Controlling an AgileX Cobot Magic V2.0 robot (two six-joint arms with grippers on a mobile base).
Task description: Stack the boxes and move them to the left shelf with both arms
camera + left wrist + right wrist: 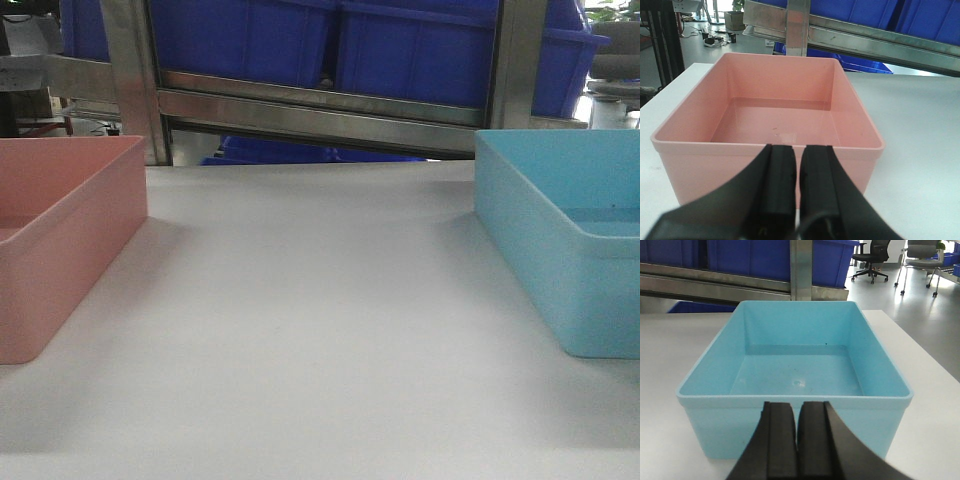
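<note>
The salmon pink box (60, 240) sits on the white table at the left, and the light blue box (560, 240) sits at the right. Both are empty and stand apart. In the left wrist view my left gripper (799, 150) is shut on nothing, just short of the pink box's (780, 115) near wall. My right gripper (797, 407) is likewise shut and empty in front of the blue box's (795, 360) near wall. A steel-framed shelf (320, 108) with a flat front bar stands behind the table. Neither gripper shows in the front view.
Dark blue bins (330, 40) fill the shelf behind the steel bar, and another lies lower down (270, 150). The white tabletop (310, 300) stretches between the two boxes. Office chairs (875, 255) stand on the floor past the table's right edge.
</note>
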